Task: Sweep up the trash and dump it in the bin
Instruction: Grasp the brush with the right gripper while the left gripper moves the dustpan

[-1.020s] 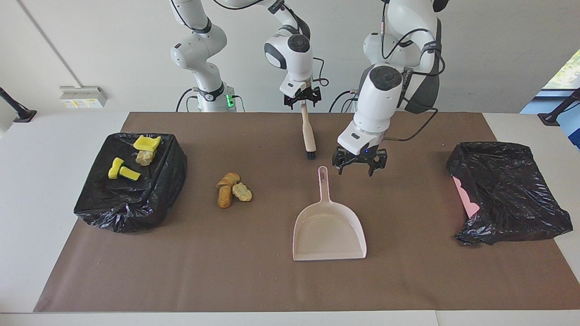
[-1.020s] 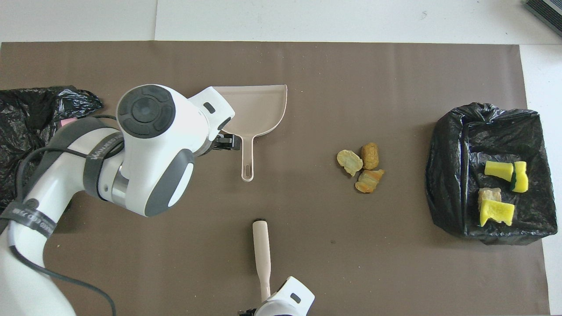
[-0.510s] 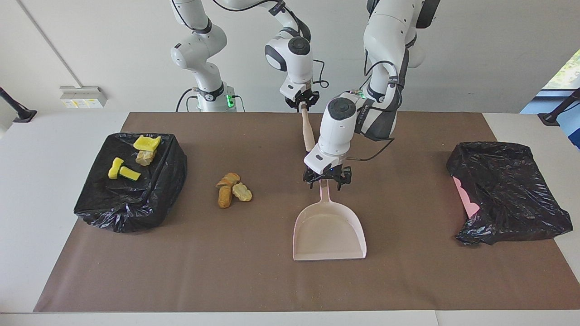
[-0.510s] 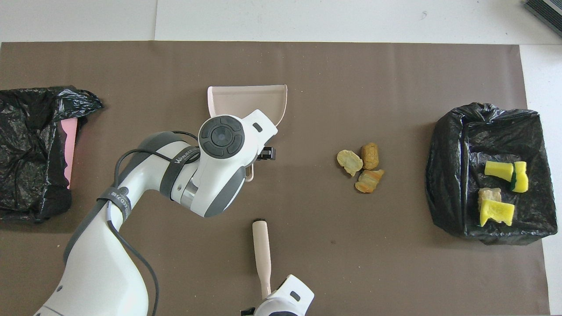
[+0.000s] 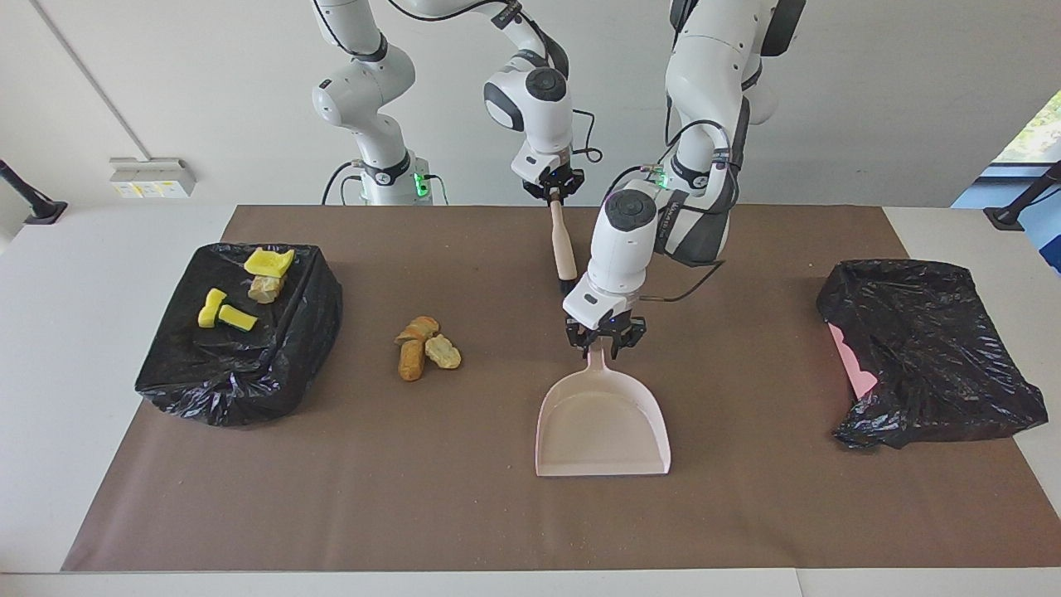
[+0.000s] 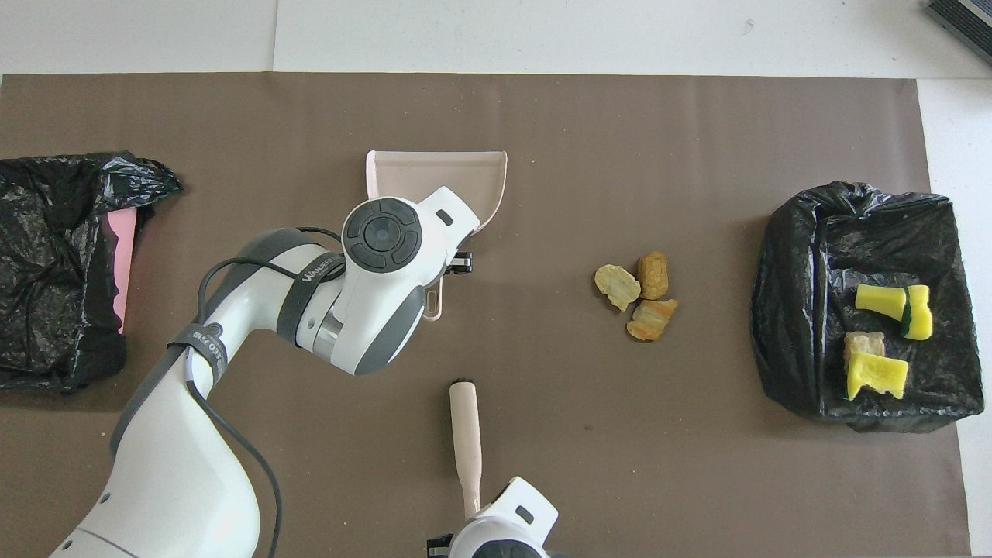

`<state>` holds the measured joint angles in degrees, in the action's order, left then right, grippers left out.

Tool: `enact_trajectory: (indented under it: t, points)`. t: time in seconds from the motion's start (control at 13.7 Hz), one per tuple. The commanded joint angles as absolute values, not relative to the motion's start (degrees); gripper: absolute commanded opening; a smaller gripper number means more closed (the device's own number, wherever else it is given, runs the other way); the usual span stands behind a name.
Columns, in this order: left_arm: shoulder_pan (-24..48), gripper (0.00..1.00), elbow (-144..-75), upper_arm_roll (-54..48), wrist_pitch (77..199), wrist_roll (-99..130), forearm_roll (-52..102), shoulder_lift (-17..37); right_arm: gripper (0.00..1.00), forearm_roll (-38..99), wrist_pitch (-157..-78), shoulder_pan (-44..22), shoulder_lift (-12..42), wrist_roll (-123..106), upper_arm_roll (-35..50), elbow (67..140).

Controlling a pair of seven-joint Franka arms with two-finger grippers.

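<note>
The trash on the mat is three tan and brown bread-like chunks [image 5: 424,344], also in the overhead view [image 6: 639,298]. Yellow sponge bits [image 5: 224,313] and another chunk lie on the black-bagged bin [image 5: 249,365] at the right arm's end. The pale pink dustpan [image 5: 601,423] lies flat mid-table, handle toward the robots. My left gripper [image 5: 605,342] is down at the dustpan's handle, covering its end. My right gripper [image 5: 554,189] is shut on the top of a wooden-handled brush [image 5: 564,245], which hangs down, nearer to the robots than the dustpan.
A second crumpled black bag [image 5: 928,348] with something pink showing at its edge lies at the left arm's end of the table. A brown mat [image 5: 464,514] covers the table.
My left gripper has swung from beside the dustpan handle to over it and come down onto the handle. My right gripper has closed on the brush, nearly unmoved.
</note>
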<state>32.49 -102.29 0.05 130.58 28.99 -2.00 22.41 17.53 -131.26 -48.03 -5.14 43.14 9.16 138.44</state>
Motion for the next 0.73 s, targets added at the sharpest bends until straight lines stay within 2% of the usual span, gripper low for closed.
enact_trajectory:
  t: [0.0,0.07,0.22,0.36,0.51,0.66]
  points:
    - [32.34,0.04,-103.01,0.17,130.43,29.8,-3.6,21.1,0.0,15.74,-125.79,-42.56,-10.44,42.19,9.32,138.86]
    - [32.34,0.0,-103.09,0.18,130.17,29.1,-3.69,20.57,0.0,15.12,-122.99,-40.45,-12.2,40.27,9.32,138.87]
    - [32.43,0.0,-103.18,0.26,128.25,27.95,-7.97,19.08,0.0,14.33,-117.8,-34.66,-16.06,35.97,9.32,138.96]
    - [32.52,0.0,-103.45,0.26,120.71,15.72,-9.76,15.75,0.0,11.62,-112.0,-25.19,-19.85,28.95,9.32,138.87]
    - [32.61,0.0,-103.8,0.18,116.29,3.67,-9.76,14.59,0.0,8.37,-109.0,-15.6,-21.18,21.92,9.23,138.26]
    - [32.43,0.0,-105.9,0.18,115.58,-9.6,-9.67,13.45,0.0,1.97,-108.72,-8.91,-20.75,15.76,9.32,138.08]
